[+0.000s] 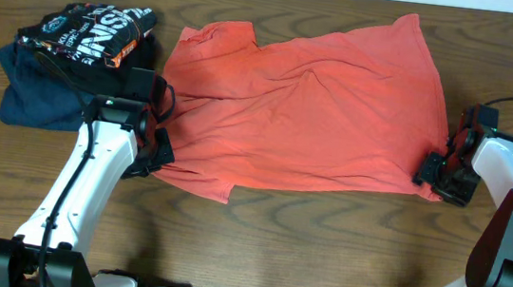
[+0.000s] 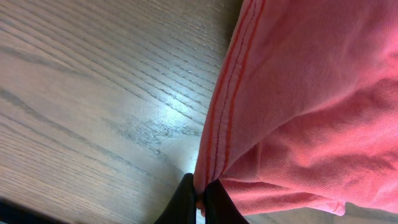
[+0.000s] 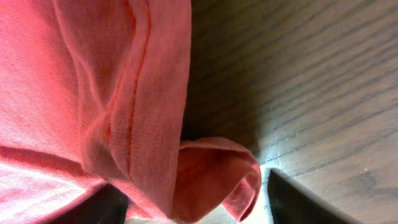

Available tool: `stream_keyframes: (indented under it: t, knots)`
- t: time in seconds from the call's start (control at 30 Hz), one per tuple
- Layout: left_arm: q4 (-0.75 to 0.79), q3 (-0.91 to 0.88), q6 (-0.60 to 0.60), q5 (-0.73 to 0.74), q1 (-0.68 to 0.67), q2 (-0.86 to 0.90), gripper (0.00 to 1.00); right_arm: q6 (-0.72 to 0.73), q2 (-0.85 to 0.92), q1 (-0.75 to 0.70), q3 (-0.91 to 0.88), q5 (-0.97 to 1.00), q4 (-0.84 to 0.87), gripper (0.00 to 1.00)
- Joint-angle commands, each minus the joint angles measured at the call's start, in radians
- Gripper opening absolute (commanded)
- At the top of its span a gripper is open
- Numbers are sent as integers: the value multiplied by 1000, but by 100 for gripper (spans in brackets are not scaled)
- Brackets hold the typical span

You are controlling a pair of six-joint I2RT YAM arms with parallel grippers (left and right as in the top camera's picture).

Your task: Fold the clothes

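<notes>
coral-red t-shirt (image 1: 308, 111) hem sits pinched tight in the left gripper (image 2: 199, 200) at the near left edge. right gripper (image 3: 199, 200) has jaws apart around the folded right corner, one finger (image 3: 301, 202) clear of cloth. t-shirt lies spread across the table (image 1: 321, 255). far left: black shirt (image 1: 87, 30) on navy garment (image 1: 37, 97).

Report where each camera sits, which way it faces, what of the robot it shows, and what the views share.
Overhead: above the table, looking straight down; shows both arms, with the left gripper and right gripper at opposite edges of the coral T-shirt.
Left wrist: on the left arm, looking along its fingers, shut on the shirt's hem, wood beyond.
Right wrist: on the right arm, facing a folded shirt corner between its parted fingers.
Shared: all three show the T-shirt and table.
</notes>
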Motion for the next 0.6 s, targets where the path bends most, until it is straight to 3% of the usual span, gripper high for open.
stream_keyframes:
  t: [0.0, 0.07, 0.1, 0.27, 0.4, 0.47, 0.53, 0.57]
  knots:
    - [-4, 6, 13, -30, 6, 2, 6, -35, 11, 8, -5, -80, -3, 29]
    - [-2, 6, 13, -30, 6, 2, 6, -76, 3, 8, -3, -160, -8, 5]
    - [-2, 6, 13, -30, 6, 2, 6, -77, -5, 5, 3, -188, -22, 1]
    - [-2, 6, 13, -30, 6, 2, 6, -68, -27, -61, 105, -180, -145, 1]
    - [-2, 6, 13, -30, 6, 2, 6, 5, -27, -161, 187, -45, -210, 2]
    - [-2, 6, 13, -30, 6, 2, 6, 25, -27, -210, 193, 0, -222, 7]
    - [-2, 6, 13, -30, 6, 2, 6, 25, -26, -252, 189, 2, -242, 34]
    - [-2, 6, 13, -30, 6, 2, 6, 24, -26, -269, 185, 2, -255, 37]
